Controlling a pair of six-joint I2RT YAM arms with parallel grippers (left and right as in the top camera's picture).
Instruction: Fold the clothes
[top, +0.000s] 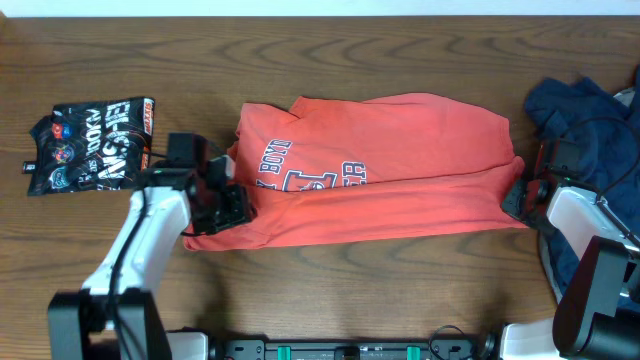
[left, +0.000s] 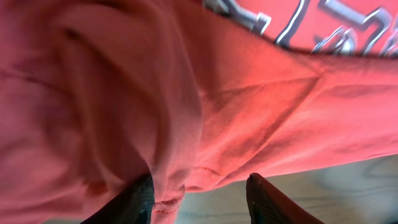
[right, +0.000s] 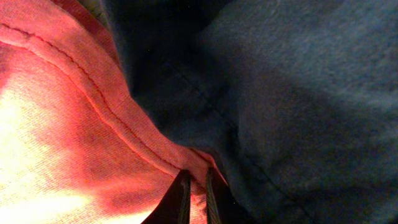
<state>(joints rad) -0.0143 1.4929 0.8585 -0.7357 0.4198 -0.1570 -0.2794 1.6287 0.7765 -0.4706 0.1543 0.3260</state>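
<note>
The orange-red T-shirt (top: 400, 140) lies across the middle of the table, its lower part folded up so the navy-and-white print shows sideways at the left. My left gripper (top: 225, 205) is at the shirt's lower left edge. In the left wrist view its jaws (left: 199, 199) are open, with a bunched bit of the shirt's hem (left: 180, 186) between them, next to the left finger. My right gripper (top: 520, 195) is at the shirt's right edge. In the right wrist view its fingers (right: 198, 196) are shut on the shirt's stitched hem (right: 62, 124).
A glossy black snack bag (top: 90, 145) lies at the far left. A navy garment (top: 575, 105) is heaped at the right, just behind my right gripper, and fills the right-hand part of the right wrist view (right: 298, 93). Bare wooden table (top: 380, 290) runs along the front.
</note>
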